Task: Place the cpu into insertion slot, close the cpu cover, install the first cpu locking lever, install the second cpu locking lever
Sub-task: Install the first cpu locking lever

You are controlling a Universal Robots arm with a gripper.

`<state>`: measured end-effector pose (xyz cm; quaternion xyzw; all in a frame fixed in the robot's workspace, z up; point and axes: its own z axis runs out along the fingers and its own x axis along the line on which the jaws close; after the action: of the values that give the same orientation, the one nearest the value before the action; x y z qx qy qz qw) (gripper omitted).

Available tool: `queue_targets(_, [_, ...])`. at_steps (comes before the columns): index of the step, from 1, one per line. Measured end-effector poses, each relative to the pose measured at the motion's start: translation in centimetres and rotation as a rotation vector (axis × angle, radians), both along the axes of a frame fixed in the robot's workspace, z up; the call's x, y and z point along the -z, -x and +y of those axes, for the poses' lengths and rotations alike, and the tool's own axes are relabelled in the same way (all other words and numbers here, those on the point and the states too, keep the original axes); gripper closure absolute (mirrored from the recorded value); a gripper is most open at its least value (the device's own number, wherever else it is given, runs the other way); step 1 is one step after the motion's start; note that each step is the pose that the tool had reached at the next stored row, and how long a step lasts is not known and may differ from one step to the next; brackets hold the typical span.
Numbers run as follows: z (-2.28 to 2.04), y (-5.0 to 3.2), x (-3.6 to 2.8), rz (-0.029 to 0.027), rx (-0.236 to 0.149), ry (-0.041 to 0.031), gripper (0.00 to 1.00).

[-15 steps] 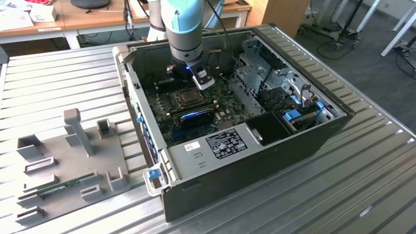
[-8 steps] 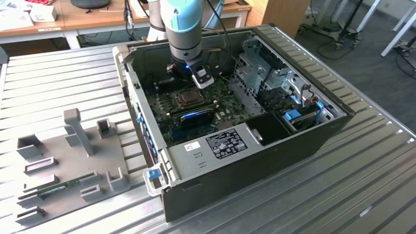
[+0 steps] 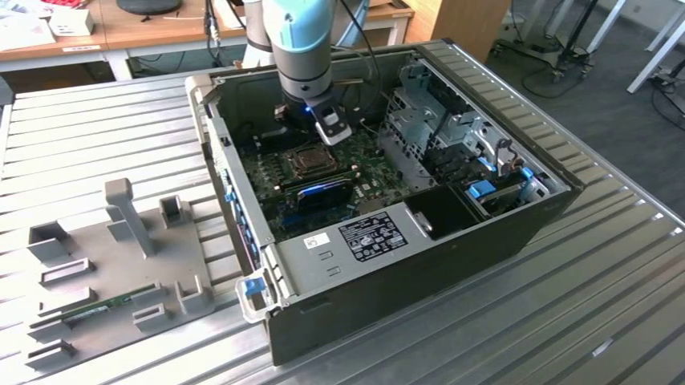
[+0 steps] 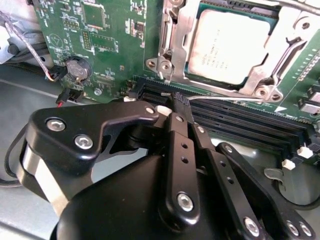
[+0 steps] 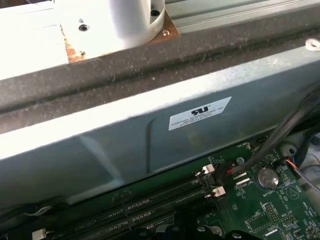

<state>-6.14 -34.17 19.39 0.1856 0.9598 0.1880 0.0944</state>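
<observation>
One ribbed grey metal tabletop [image 3: 96, 120] carries everything, with wooden desks [image 3: 139, 32] and a dark floor [image 3: 599, 48] behind it in the exterior view. On it sits an open black computer case [image 3: 428, 265], and near the tabletop's edge at the exterior view's left lies a grey fixture plate [image 3: 118, 265] with upright blocks. I hang inside the case over the green circuit board [image 4: 110, 30], my black gripper [image 4: 175, 107] low beside the long narrow black memory slots [image 4: 240, 125]; my fingers are drawn close together with nothing between them, tips just by a thin silver wire lever [image 4: 225, 98] that runs along the socket's edge. The small flat square cpu with its pale silver-tan face [image 4: 227, 47] lies in the insertion slot [image 3: 314, 160], and the thin silver metal cpu cover [image 4: 175, 45] is down around it, the chip showing through its window. A round coin battery [image 4: 77, 70] sits near the board's corner, with red and black wires [image 4: 62, 95] beside it. The grey perforated drive cage [image 3: 428, 120] stands along the case's side at the exterior view's right, and the case's grey wall [image 5: 125, 145] rises close behind the memory slots in the first wrist view.
</observation>
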Motion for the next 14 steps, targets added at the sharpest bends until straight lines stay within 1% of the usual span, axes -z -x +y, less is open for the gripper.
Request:
queue_targets(6, [0.09,0.0,0.0,0.0,0.007,-0.0001,0.9])
queue_targets(14, [0.05,0.01,0.09,0.0,0.009,-0.0001,0.9])
